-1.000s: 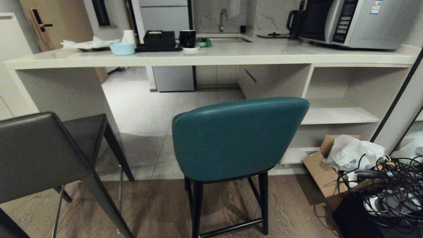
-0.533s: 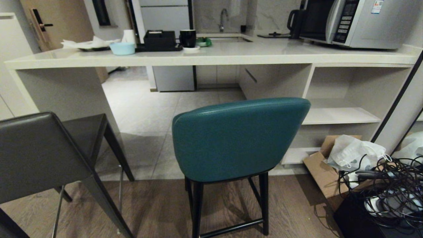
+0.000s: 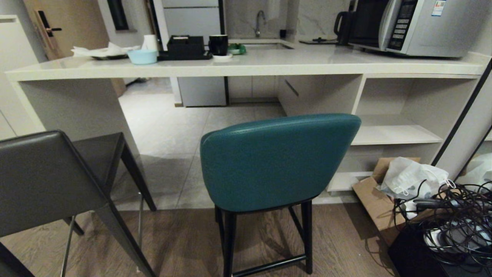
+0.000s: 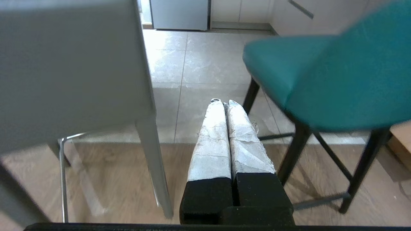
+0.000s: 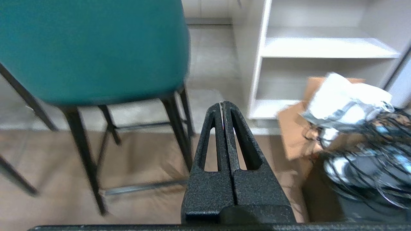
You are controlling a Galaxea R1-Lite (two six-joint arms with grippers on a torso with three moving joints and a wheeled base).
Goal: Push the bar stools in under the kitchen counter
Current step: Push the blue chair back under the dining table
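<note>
Teal padded bar stool with thin black legs (image 3: 278, 161) stood short of the cream stone-look kitchen counter (image 3: 246, 65)'s near edge; dark grey angular leather stool (image 3: 50, 177) off its left end. Left gripper (image 4: 225, 103) and right gripper (image 5: 222, 104) closed, empty, low behind the stools. Step: approach. Next, judged: closed tips pressed against the teal backrest.

A teal padded stool (image 3: 275, 161) on thin black legs stands at six o'clock below the pale cream stone-look counter (image 3: 246, 65). At eight o'clock sits a dark grey leather stool (image 3: 46, 181). At eleven o'clock, a light blue bowl (image 3: 142, 56) rests beside a black box (image 3: 218, 44).
</note>
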